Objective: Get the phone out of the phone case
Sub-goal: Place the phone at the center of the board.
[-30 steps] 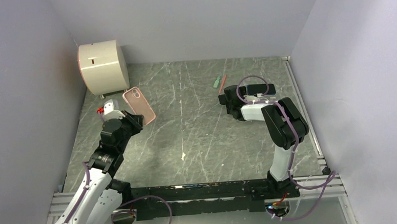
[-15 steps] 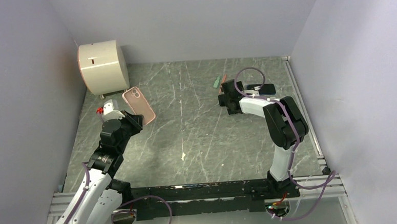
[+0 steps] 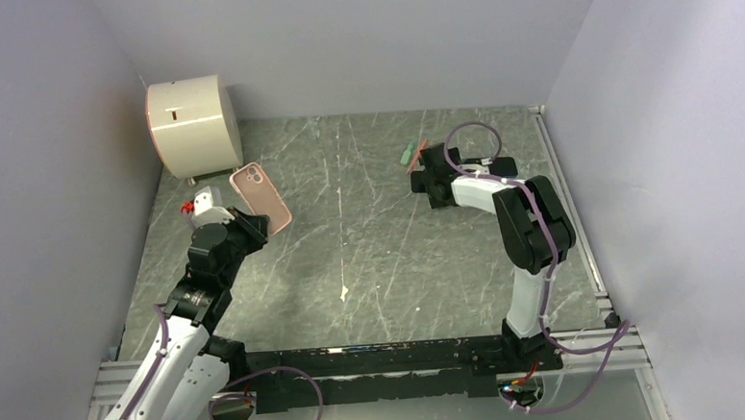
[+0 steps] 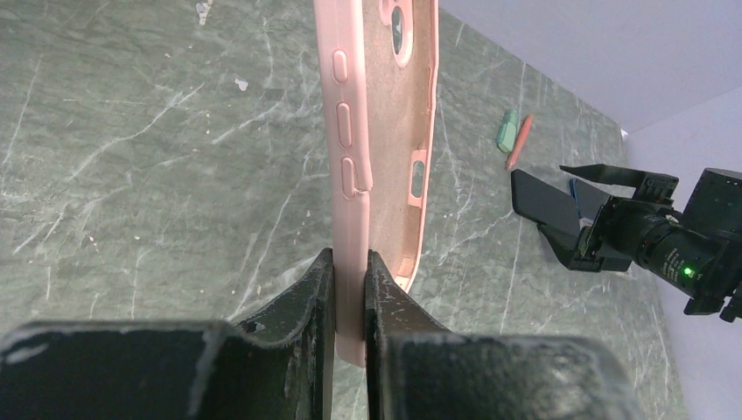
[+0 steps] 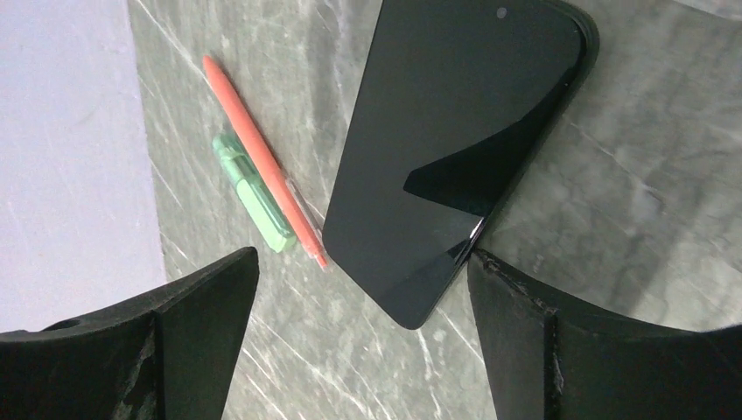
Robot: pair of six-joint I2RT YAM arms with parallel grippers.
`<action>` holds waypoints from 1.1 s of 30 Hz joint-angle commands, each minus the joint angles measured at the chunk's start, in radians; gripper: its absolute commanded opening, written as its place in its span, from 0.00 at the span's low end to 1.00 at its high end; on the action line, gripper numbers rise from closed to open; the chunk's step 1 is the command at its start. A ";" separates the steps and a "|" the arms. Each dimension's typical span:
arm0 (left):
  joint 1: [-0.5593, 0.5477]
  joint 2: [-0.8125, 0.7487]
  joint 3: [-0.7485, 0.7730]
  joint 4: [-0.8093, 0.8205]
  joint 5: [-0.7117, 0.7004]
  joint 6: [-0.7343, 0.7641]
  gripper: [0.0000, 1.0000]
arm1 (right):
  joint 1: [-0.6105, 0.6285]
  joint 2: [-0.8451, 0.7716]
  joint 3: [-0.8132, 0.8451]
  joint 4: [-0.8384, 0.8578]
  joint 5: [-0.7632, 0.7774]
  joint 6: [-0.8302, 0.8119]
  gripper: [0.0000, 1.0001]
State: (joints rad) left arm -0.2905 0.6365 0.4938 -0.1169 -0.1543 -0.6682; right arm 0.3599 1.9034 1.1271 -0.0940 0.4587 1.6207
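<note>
The task looks all but finished: the phone case is empty, its pale lining and round camera cut-out laid bare, and the phone lies flat and screen-up at the far right of the table, well apart from the case. The left gripper pinches the case's thin side wall between nearly closed jaws, holding it edge-on above the surface. The right gripper hovers over the phone with its jaws spread wide and nothing in them. What seems left, at most, is setting the case down. The case is matte pink, soft and rubbery-looking, with moulded button bumps and a slotted cut-out. The phone is a glossy black slab with rounded corners, just beside a slim orange pen and a stubby green marker on grey, white-veined stone
</note>
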 commanded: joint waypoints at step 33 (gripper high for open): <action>-0.002 0.040 0.002 0.144 0.153 0.035 0.03 | -0.063 -0.122 -0.122 0.389 -0.334 -0.568 0.99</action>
State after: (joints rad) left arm -0.2905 0.6594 0.4938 -0.0837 -0.0845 -0.6636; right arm 0.2996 1.8793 1.0485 0.1272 0.2798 1.2716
